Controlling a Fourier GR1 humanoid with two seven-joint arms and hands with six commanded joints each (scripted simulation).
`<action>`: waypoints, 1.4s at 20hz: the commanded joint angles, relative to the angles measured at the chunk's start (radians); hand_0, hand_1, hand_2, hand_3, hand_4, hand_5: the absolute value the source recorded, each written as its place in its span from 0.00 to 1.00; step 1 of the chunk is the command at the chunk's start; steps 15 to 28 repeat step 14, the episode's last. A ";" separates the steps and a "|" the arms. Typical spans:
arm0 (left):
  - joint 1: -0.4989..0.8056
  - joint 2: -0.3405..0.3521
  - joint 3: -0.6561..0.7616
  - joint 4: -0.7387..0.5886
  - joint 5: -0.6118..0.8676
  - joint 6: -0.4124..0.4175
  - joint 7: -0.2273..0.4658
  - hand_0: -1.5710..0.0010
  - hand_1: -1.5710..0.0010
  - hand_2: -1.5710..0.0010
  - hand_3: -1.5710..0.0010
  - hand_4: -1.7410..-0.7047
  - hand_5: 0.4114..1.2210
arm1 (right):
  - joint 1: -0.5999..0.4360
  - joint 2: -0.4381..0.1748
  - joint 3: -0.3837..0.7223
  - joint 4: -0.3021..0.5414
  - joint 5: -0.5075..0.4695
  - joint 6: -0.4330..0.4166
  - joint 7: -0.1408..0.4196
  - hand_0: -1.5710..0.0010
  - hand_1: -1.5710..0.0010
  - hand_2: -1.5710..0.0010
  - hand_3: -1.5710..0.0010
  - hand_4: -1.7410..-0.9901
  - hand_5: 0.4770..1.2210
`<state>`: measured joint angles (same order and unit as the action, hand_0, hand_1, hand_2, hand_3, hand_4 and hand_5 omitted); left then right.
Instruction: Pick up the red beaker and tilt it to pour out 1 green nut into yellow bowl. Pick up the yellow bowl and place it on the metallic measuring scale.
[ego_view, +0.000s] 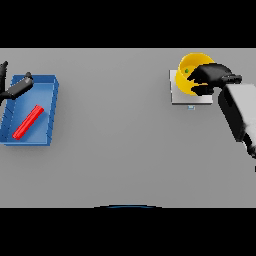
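Head view: no writing can be read on anything. At the far right, the yellow bowl (190, 70) sits tilted on the metallic measuring scale (176, 95), a green nut (187, 71) inside it. The right hand (212, 76) has its fingers curled round the bowl's right rim. At far left, the red beaker (28, 122) lies flat in a blue tray (54, 107); the left hand (16, 88) hovers over the tray's far corner with relaxed fingers, holding nothing.

one yellow bowl (189, 75), one green nut (187, 71), one red beaker (28, 122), one blue tray (49, 95), one scale (174, 95)
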<state>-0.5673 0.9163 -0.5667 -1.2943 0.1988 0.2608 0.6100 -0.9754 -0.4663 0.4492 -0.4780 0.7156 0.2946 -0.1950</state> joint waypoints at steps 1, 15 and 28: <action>0.002 -0.001 0.000 0.005 0.001 -0.001 -0.001 1.00 1.00 1.00 1.00 0.89 0.41 | 0.000 -0.009 -0.001 -0.002 -0.005 0.015 -0.015 0.38 0.45 0.39 0.51 0.32 0.68; -0.023 -0.023 0.004 0.047 0.003 -0.011 -0.017 1.00 1.00 1.00 1.00 0.89 0.40 | -0.041 0.018 0.030 0.098 0.037 0.021 -0.074 0.97 0.97 0.93 0.78 0.58 0.34; -0.023 -0.023 0.004 0.047 0.003 -0.011 -0.017 1.00 1.00 1.00 1.00 0.89 0.40 | -0.041 0.018 0.030 0.098 0.037 0.021 -0.074 0.97 0.97 0.93 0.78 0.58 0.34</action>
